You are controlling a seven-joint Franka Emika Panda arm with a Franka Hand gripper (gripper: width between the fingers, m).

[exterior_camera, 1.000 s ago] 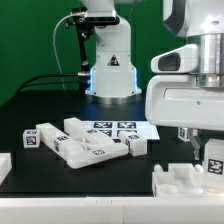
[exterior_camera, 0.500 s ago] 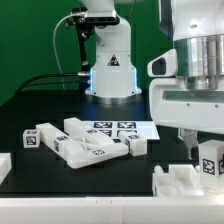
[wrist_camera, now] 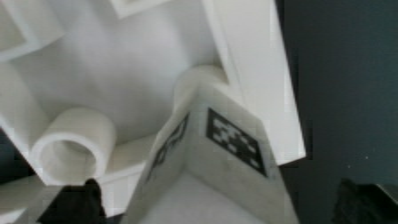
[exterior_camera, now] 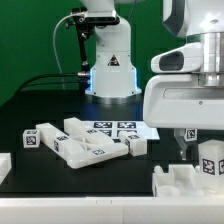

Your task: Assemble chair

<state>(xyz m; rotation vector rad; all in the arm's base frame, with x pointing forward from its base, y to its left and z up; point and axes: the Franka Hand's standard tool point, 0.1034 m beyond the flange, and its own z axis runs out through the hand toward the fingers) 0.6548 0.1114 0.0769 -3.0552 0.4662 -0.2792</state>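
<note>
At the near end of the exterior view's right, the tool (exterior_camera: 203, 146) is released. Its one visible dark finger (exterior_camera: 183, 141) stands apart from the upright tagged chair piece (exterior_camera: 212, 160), which sits against the white chair panel (exterior_camera: 180, 182) on the desk (exterior_camera: 40, 105). The other chair parts (exterior_camera: 85, 147) lie clustered toward the exterior view's left, just nearer than the marker board (exterior_camera: 118, 127).
</note>
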